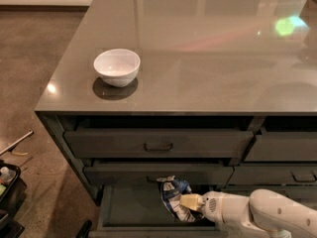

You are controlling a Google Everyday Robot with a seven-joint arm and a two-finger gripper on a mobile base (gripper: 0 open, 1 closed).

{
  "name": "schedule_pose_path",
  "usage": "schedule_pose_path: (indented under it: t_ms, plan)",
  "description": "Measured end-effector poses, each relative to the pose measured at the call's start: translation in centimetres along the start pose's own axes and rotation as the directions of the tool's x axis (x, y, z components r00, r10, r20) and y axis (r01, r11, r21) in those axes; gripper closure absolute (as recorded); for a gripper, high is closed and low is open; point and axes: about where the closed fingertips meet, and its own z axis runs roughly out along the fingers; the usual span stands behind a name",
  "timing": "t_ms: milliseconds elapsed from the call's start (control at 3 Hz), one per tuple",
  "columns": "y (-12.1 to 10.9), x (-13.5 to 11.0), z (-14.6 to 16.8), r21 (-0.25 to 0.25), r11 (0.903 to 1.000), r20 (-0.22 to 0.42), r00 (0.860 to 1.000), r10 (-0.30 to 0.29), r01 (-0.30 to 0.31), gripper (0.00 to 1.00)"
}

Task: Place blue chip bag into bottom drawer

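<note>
Note the gripper low at the right, clamped on the right edge of the bag so far as shows: one tan finger flat against the foil, its partner hidden behind. Bag held just left of the gripper, upright, inside the open drawer, over the right part of its floor. Cannot tell whether touching that floor or hanging just clear.

Expect a light, soft, crinkly load: thin foil, slippery, easily crushed, likely to slump once let go. No need for a hard squeeze. Best taken by a crumpled edge or fold, not across the puffed middle. Little harm in releasing from so low.

Mind the front of the middle drawer just behind the gripper and close behind the bag's top: open room to lift straight up. Below and left of the gripper, plenty of bare drawer floor for setting down. To the right and front, an open way out for the arm, over the drawer's front lip. Far above and left of the gripper, on the worktop, a white bowl, well out of the way.
</note>
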Motion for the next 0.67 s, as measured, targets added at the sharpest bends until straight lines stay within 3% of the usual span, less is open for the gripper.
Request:
schedule_pose_path:
  t_ms: [333, 667]
  plan:
    - [-5.0, 0.8, 2.2, 0.001, 0.9939, -0.003, 0.994, 0.110, -0.110, 1.00]
    - [-8.7, 1.4, 3.8, 0.011, 0.9812, -0.002, 0.981, 0.193, -0.193, 1.00]
